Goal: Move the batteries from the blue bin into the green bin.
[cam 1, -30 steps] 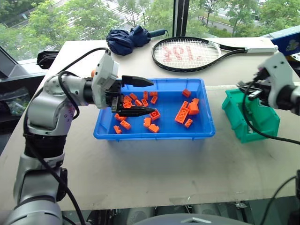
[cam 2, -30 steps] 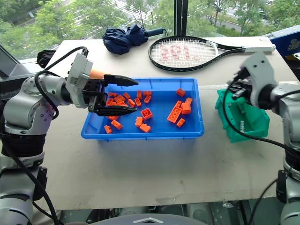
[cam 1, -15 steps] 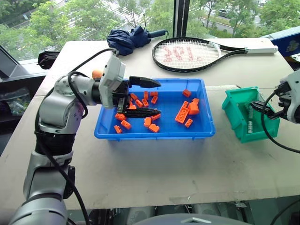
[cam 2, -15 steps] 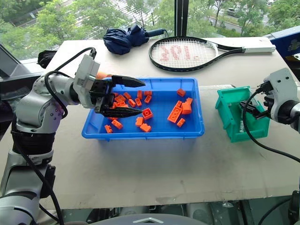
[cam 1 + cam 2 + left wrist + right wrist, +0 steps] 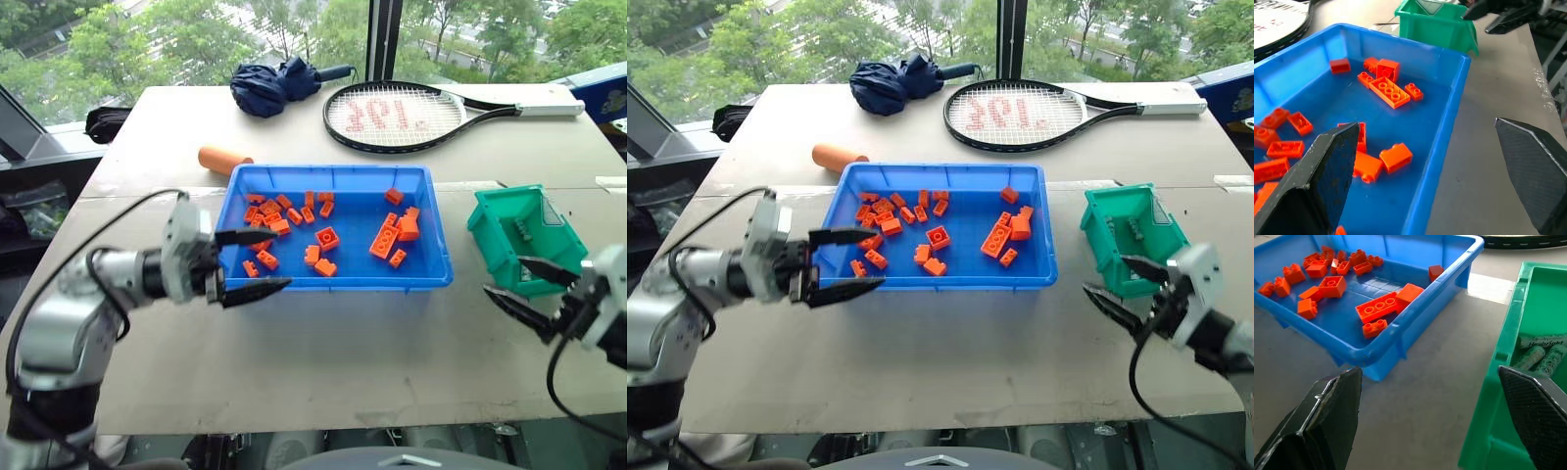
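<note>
Green bin [image 5: 519, 238] sat at the right of the bench [image 5: 323, 352], and my right gripper [image 5: 524, 291] hung just in front of its sloped opening, fingers spread wide and holding nothing. Inside the bin lay the batteries [image 5: 1540, 357], a few grey cylinders side by side on the floor, close past my right fingertip. Across the bench, my left gripper [image 5: 250, 262] hovered at the near left corner of the blue bin [image 5: 338, 282], also wide open and empty, one finger over the rim and the other over the bench outside it. Orange bricks [image 5: 392, 235] lay scattered in the blue bin; I could make out no batteries among them. A second earlier my right gripper had been up over the green bin and my left had reached well in over the bricks; both had since drawn back toward me and dropped lower.
</note>
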Robot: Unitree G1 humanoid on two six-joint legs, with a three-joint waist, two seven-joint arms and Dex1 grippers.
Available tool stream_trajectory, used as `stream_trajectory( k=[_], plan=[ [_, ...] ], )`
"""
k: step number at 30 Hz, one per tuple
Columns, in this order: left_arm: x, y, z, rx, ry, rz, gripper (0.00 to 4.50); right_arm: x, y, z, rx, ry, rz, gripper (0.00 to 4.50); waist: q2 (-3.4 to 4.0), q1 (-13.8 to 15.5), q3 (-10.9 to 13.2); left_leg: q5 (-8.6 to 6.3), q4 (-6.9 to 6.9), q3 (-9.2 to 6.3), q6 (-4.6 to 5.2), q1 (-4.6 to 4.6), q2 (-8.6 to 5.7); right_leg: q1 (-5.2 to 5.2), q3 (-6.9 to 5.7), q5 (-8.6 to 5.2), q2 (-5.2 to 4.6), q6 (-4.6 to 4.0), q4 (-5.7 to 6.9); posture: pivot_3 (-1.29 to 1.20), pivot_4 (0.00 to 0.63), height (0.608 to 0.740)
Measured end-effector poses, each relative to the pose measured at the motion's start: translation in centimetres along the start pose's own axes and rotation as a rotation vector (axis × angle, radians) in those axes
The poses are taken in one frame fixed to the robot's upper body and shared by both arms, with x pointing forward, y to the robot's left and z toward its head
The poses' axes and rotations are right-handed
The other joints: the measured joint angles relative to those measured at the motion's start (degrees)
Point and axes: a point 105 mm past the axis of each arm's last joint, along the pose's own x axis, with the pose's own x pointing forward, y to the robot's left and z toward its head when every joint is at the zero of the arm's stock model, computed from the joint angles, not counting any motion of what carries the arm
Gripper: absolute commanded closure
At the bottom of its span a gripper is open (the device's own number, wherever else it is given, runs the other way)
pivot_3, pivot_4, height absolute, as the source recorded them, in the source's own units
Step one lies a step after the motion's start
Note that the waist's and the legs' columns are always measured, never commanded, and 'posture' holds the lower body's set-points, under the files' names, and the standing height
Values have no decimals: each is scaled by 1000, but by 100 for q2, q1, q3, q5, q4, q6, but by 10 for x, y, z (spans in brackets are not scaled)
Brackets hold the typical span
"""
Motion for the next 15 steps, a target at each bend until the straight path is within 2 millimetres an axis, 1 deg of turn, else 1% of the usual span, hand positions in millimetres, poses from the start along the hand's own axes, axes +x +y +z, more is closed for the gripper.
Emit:
stream_trajectory(
  k=[2, 3, 5, 7, 9, 11, 13, 15],
  plan=[
    [-11, -9, -22, -66, 27, 38, 0, -13, 4, -16, 14, -31, 24, 61, 4, -3, 2, -5, -30, -1, 5, 81, 8, 80, -2, -3, 0, -5, -35, 0, 150, 740],
    [-16, -14, -30, -81, 39, 58, 0, -19, 4, -22, 7, -30, 36, 61, 10, -8, 1, -5, -52, 0, 5, 103, 10, 101, -1, -9, 0, -18, -67, 0, 150, 740],
    [-21, -22, -43, -91, 56, 90, 0, -27, 2, -32, -2, -8, 42, 61, 9, -8, 0, -6, -65, 8, 5, 142, 11, 139, 5, -15, -6, -27, -78, 0, 150, 740],
    [-26, -28, -57, -74, 94, 150, 0, -33, 3, -37, -17, 16, 76, 61, 12, -4, -2, -6, -73, 10, 5, 141, 12, 137, 7, -15, -9, -28, -87, 0, 150, 740],
    [-26, -28, -68, -46, 125, 212, 0, -34, 5, -37, -14, 20, 91, 61, 11, 23, -4, -6, -76, 8, 5, 139, 13, 136, 6, -15, -9, -28, -88, 0, 150, 740],
    [-22, -27, -72, -22, 132, 239, 0, -34, 7, -39, -16, 40, 96, 61, 13, 67, -5, -6, -76, 8, 5, 134, 13, 132, 5, -14, -12, -28, -89, 0, 150, 740],
    [-18, -26, -76, -1, 134, 261, 0, -37, 12, -47, -13, 105, 111, 61, 18, 127, -11, -8, -76, 8, 8, 131, 12, 132, 2, -14, -16, -28, -94, 0, 150, 740],
    [-16, -26, -80, 3, 140, 266, 0, -37, 13, -52, -11, 128, 100, 61, 17, 128, -12, -9, -76, 8, 8, 128, 12, 131, 1, -14, -18, -28, -98, 0, 150, 740]
  ],
)
